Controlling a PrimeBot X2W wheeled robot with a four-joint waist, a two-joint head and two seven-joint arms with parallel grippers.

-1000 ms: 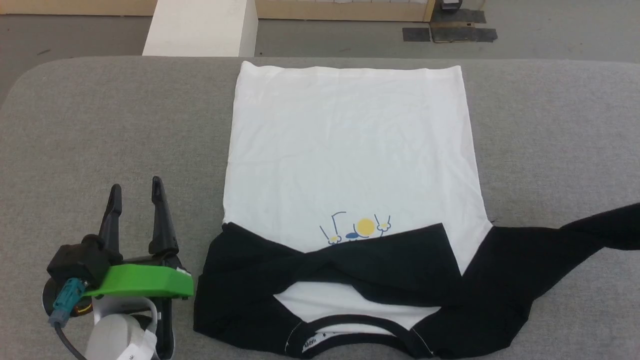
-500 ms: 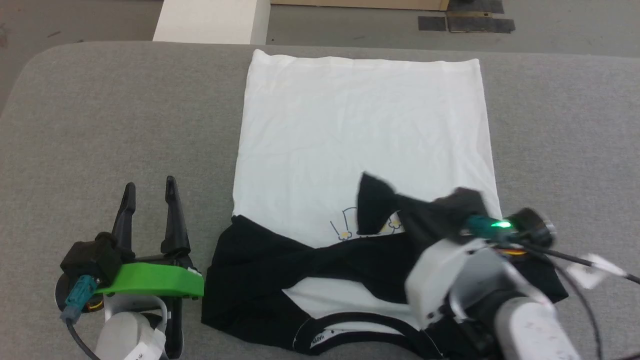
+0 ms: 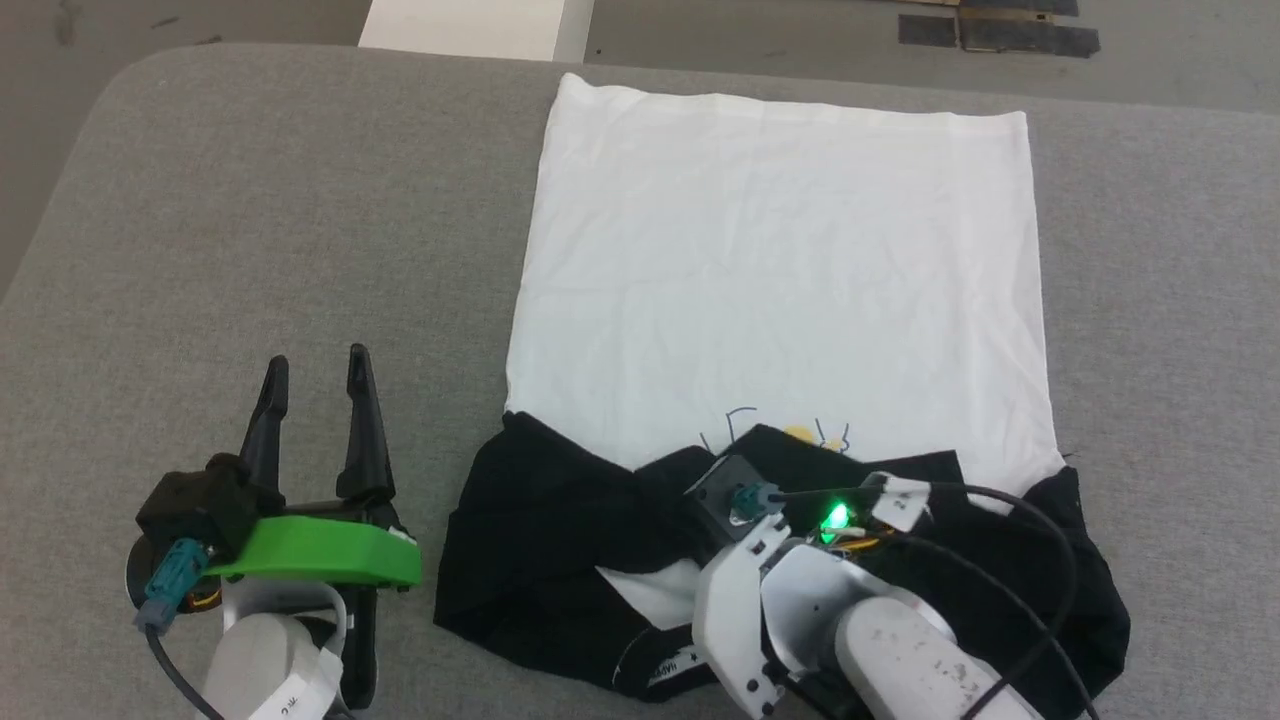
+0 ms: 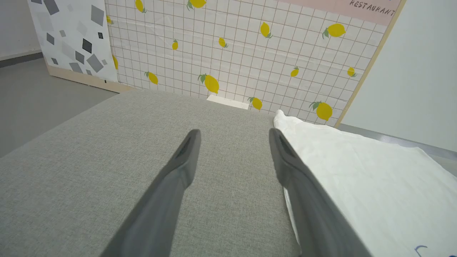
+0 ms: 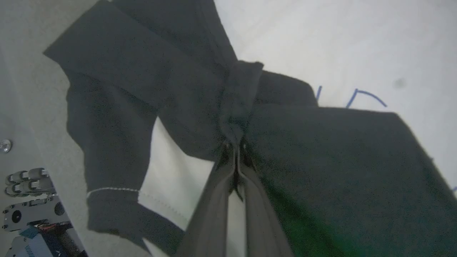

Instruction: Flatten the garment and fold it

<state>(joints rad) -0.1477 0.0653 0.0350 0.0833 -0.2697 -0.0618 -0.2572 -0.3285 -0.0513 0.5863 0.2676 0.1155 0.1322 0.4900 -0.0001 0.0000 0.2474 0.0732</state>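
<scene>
Garment (image 3: 780, 260) lengthwise, collar nearest robot, right end effector (image 5: 234, 144) seemingly clamping it, left end effector (image 3: 317, 360) spread

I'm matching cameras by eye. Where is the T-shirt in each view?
Head view: T-shirt lies centre, black sleeves at its near end.
Left wrist view: white body at right, beside the left gripper.
Right wrist view: black sleeve pinched by the right gripper.
Shared landmark: blue graphic lines.
</scene>
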